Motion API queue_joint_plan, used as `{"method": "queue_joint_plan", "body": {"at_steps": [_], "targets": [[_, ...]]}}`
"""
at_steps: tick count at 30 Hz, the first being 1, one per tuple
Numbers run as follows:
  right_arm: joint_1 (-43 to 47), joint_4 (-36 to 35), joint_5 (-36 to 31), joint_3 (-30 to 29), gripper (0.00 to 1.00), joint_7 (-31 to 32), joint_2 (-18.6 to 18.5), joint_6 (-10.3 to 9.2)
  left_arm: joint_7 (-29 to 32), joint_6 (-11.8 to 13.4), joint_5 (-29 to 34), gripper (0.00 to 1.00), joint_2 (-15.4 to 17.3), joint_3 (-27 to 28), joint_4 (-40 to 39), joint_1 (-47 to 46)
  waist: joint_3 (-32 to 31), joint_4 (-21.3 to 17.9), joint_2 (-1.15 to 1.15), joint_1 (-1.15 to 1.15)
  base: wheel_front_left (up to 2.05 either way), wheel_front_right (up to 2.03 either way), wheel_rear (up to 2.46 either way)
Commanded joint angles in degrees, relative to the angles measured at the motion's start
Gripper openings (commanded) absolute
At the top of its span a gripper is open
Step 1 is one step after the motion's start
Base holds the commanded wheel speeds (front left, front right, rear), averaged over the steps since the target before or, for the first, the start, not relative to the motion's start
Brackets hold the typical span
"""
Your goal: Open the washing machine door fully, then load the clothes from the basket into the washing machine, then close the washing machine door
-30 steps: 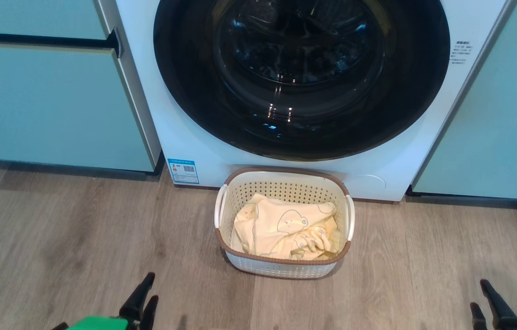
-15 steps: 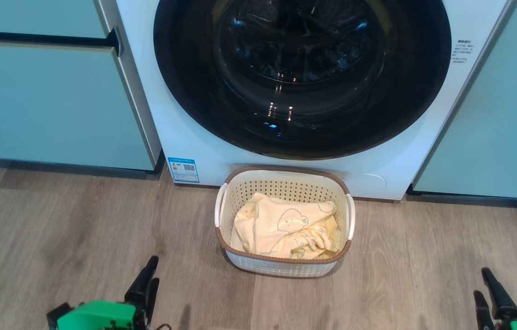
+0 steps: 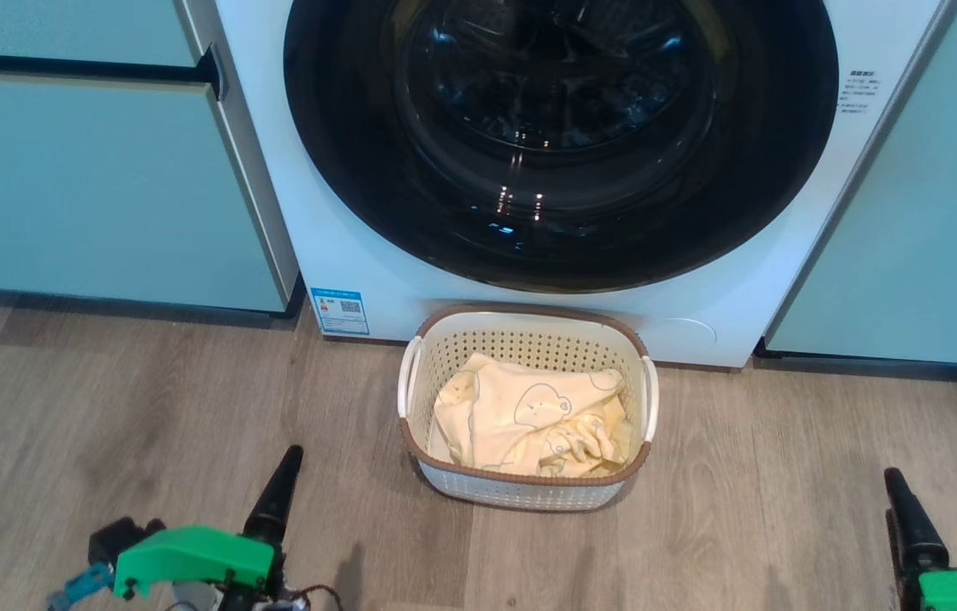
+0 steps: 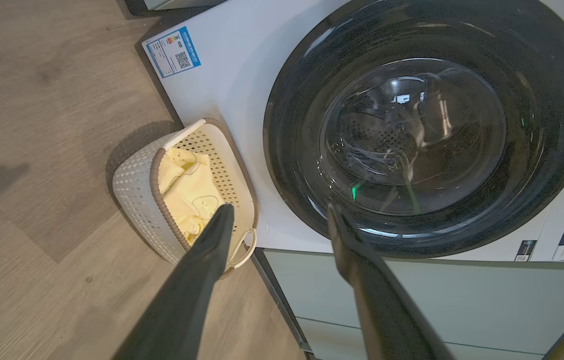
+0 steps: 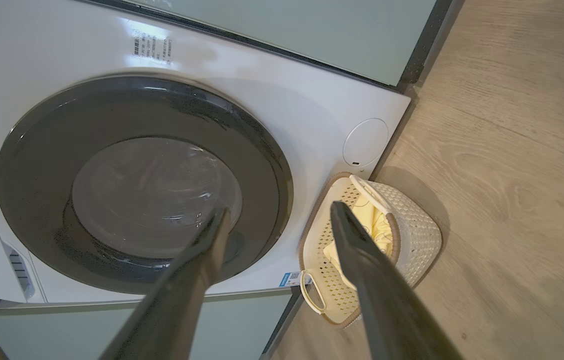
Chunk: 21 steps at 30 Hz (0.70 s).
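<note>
The washing machine (image 3: 334,255) stands white between cabinets, and its washing machine door (image 3: 559,127), glossy black around a glass bowl, lies shut flat against the front. On the floor right before it sits the cream basket (image 3: 521,496), holding pale yellow clothes (image 3: 521,416) with bear outlines. My left gripper (image 3: 288,462) hovers low at the left of the basket, well short of it. My right gripper (image 3: 898,488) hovers low at the far right. Each wrist view shows its own gripper open and holding nothing: left gripper (image 4: 279,207), right gripper (image 5: 279,209).
Pale teal cabinets flank the machine at left (image 3: 97,187) and right (image 3: 937,212). Wood-look floor (image 3: 148,424) spreads around the basket. A blue sticker (image 3: 339,312) and a round service cover (image 3: 682,333) sit low on the machine front.
Both grippers have risen further into the head view, toward the machine, with their green mounts now showing. The basket, clothes and door have stayed put.
</note>
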Motion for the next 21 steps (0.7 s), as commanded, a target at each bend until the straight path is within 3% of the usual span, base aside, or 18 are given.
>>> {"method": "queue_joint_plan", "body": {"at_steps": [1,21], "targets": [[-3.42,-2.50,-2.35,0.47,1.00,-0.94,-0.61,0.02,-0.85,-0.05,2.49,1.00,0.67,0.27,-2.15,-3.55,0.04,0.02,0.00,0.00,0.00,0.00,0.00],[-4.98,-5.29,-23.09,3.08,1.00,-4.33,-0.94,0.04,-4.22,0.54,21.58,1.00,0.91,-2.17,-4.31,-6.38,0.38,0.20,0.00,0.00,0.00,0.00,0.00]]}}
